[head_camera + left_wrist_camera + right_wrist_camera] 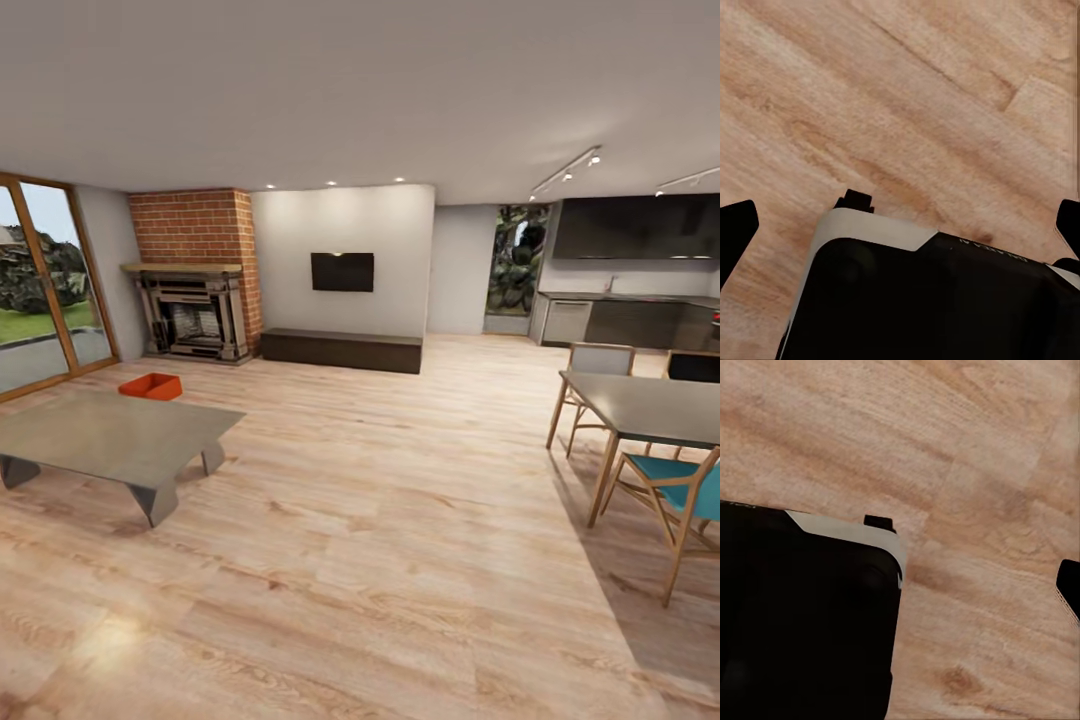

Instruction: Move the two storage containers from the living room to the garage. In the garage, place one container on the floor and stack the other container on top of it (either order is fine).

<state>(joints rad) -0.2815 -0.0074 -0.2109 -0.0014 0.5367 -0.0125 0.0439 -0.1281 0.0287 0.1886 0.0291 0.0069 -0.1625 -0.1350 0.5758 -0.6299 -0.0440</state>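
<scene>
From the head camera, the living room opens out over light wood plank flooring (380,520). One orange-red storage container (151,386) lies on those planks at the far left, just beyond the back edge of a low grey coffee table (110,437) and in front of the brick fireplace (195,290); its open top faces up. Whether the second container sits somewhere behind the table cannot be told from here.

Wood-framed glass doors (40,285) stand at the left edge, with grass and bushes outside. To the right of the fireplace, a dark wall-mounted television (342,271) hangs on a pale wall above a long, low dark cabinet (342,350). On the right side stands a dark-topped dining table (650,405) on light wooden legs, with a grey-backed chair (598,365) at its far side and a teal-seated chair (675,490) nearer the camera. Behind them a dark kitchen counter (630,315) runs along the back wall under track lights.

In the left wrist view, the left tool (900,225) points down at the planks over the robot's black-and-white base (922,292); its two dark fingertips (736,229) sit at opposite edges of the picture, wide apart and holding nothing. In the right wrist view, one dark fingertip (1069,589) of the right tool shows at the edge above the planks, beside the same base (810,615); with its partner out of frame, I cannot tell how that tool stands.
</scene>
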